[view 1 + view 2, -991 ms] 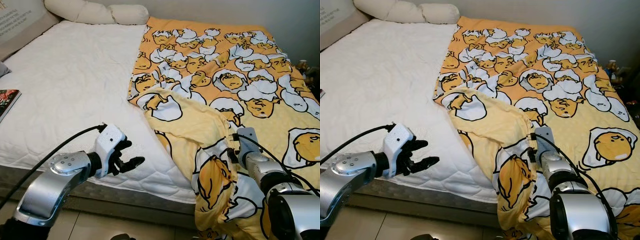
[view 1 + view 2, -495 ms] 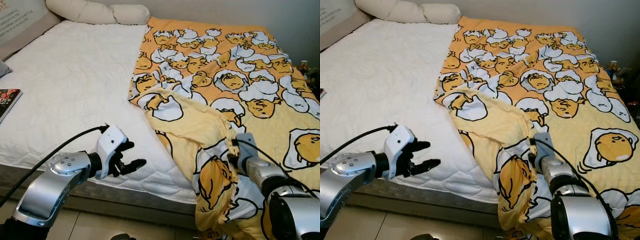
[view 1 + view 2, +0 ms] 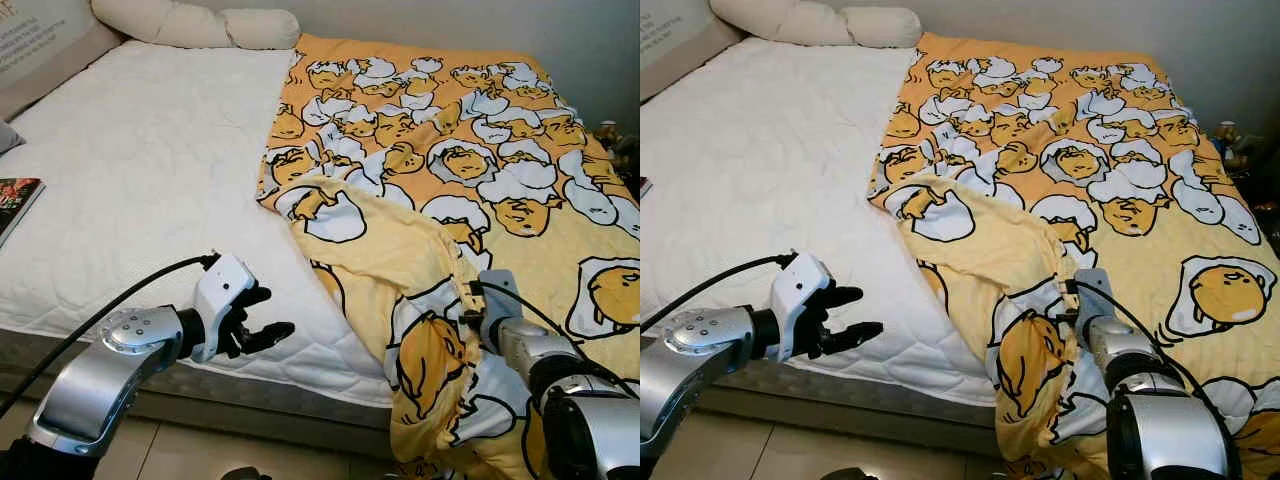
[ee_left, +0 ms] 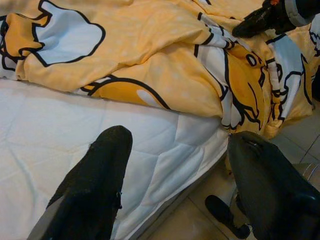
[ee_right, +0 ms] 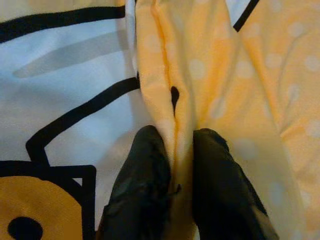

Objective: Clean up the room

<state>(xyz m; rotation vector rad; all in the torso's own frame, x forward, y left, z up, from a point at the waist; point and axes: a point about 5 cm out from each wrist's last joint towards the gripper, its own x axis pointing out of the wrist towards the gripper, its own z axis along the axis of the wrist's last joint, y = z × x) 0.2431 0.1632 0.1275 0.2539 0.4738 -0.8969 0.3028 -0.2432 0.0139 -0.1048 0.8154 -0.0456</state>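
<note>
White quilted mattress [image 3: 140, 180] took up the whole left side of the bed, bare from the pillows [image 3: 195, 22] at its head down to its foot. A book [image 3: 14, 200] lay at the mattress's far left edge. My left gripper [image 3: 256, 322] hung just off the foot edge of the mattress, its two black fingers [image 4: 95, 180] spread apart and holding nothing. Over the last second it had barely drifted, a little further along the edge toward the blanket.

Right of the bare mattress lay the yellow egg-print blanket [image 3: 450, 150], covering only the right half of the bed. Its near-left corner was folded back on itself and bunched, with a mass of cloth spilling over the foot of the mattress toward the floor. My right gripper [image 5: 172, 165] was buried in that bunch, closed tight on a pinched fold of the blanket; the wrist view showed cloth squeezed between both fingers. In that same second my right arm had pulled slightly back toward me, but the bunch had stayed where it was.

I judged the grip was sound but the cloth had not yet moved. The bed remained half made: the blanket had yet to be drawn left across the bare mattress, and my free left gripper was well placed to take a second hold.
</note>
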